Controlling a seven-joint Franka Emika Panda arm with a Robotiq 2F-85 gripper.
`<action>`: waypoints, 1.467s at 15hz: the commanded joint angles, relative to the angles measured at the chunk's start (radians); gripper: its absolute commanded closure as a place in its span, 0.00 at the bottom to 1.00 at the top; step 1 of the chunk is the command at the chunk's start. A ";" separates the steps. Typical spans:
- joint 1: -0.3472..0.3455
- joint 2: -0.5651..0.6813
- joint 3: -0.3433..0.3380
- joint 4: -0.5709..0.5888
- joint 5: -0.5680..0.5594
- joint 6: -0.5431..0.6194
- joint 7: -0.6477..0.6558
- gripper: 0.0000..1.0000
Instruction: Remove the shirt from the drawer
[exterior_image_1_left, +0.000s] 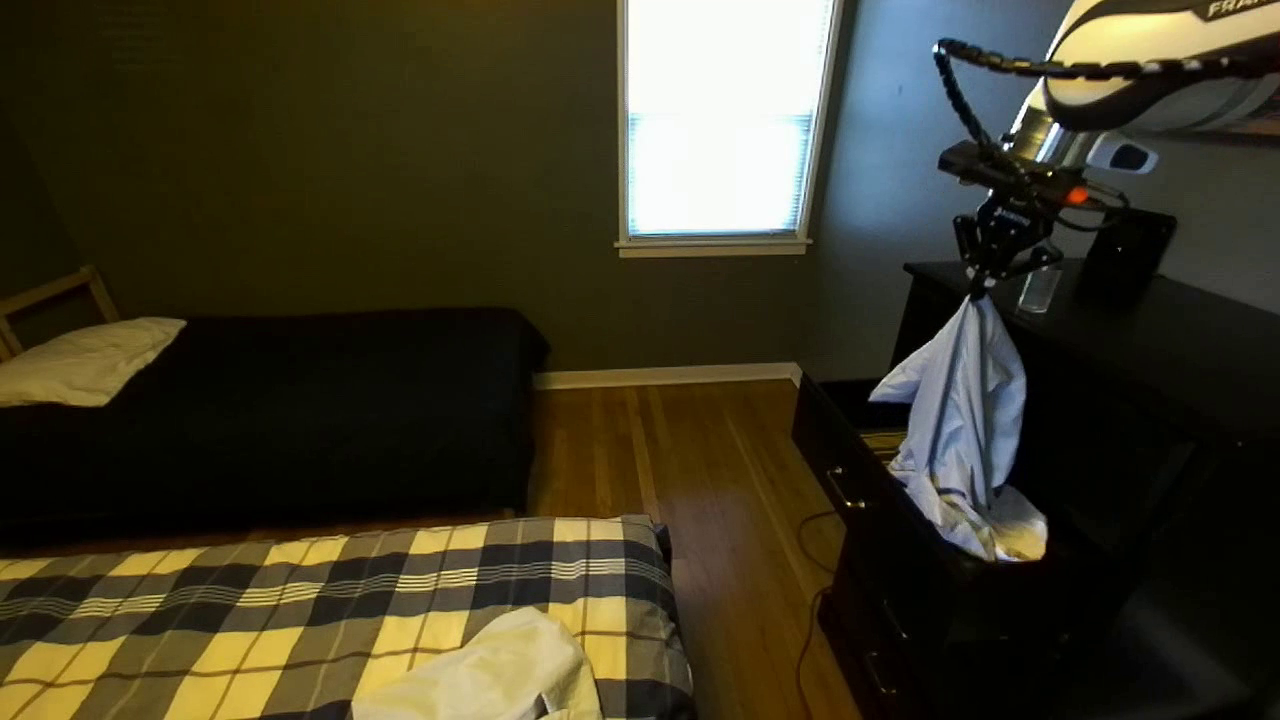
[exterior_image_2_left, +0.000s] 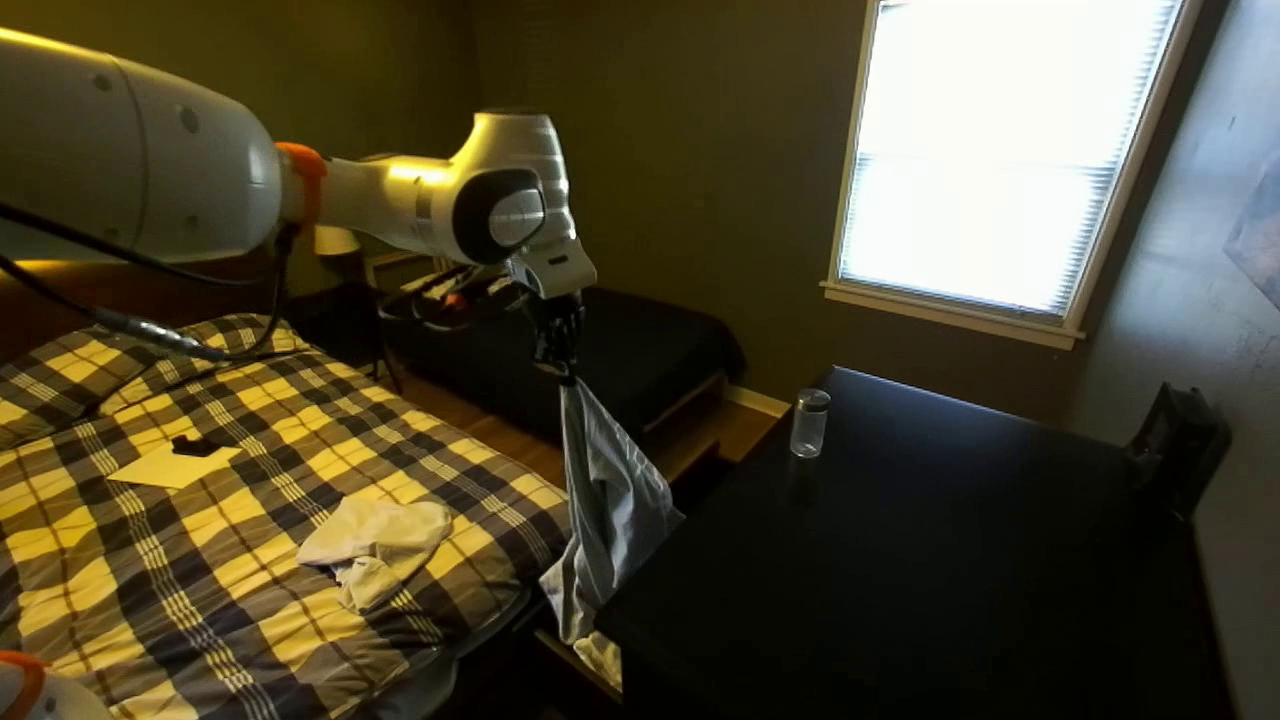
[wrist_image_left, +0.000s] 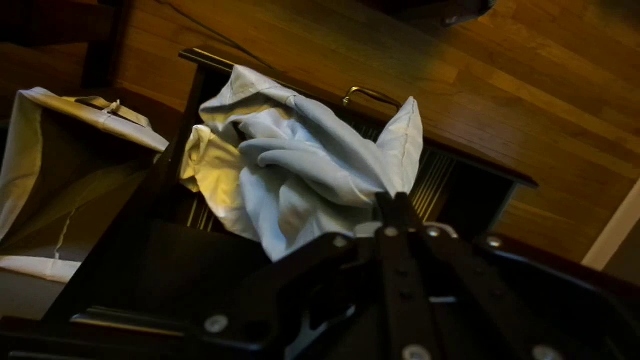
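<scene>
A light blue-white shirt hangs from my gripper; it shows in both exterior views (exterior_image_1_left: 965, 400) (exterior_image_2_left: 605, 490) and in the wrist view (wrist_image_left: 320, 155). Its top is pinched to a point between the fingertips. Its lower end bunches in the open black drawer (exterior_image_1_left: 835, 465), over the part nearer the camera in that exterior view. My gripper (exterior_image_1_left: 978, 286) is shut on the shirt, above the drawer; it also shows in an exterior view (exterior_image_2_left: 567, 376) and the wrist view (wrist_image_left: 392, 197). In the wrist view, the drawer's front edge (wrist_image_left: 480, 162) and striped lining show beside the cloth.
The black dresser top (exterior_image_2_left: 960, 530) bears a clear jar (exterior_image_2_left: 808, 425) near its edge and a dark frame (exterior_image_2_left: 1180, 450). A plaid bed (exterior_image_2_left: 250, 590) with a pale cloth (exterior_image_2_left: 375, 545) stands opposite. A fabric bin (wrist_image_left: 30, 150) stands beside the drawer in the wrist view.
</scene>
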 joint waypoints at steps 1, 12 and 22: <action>-0.041 -0.053 0.016 0.065 0.039 -0.081 -0.019 1.00; -0.040 -0.039 0.047 0.091 0.028 -0.055 -0.069 1.00; 0.079 0.103 0.252 0.409 -0.036 -0.059 -0.290 1.00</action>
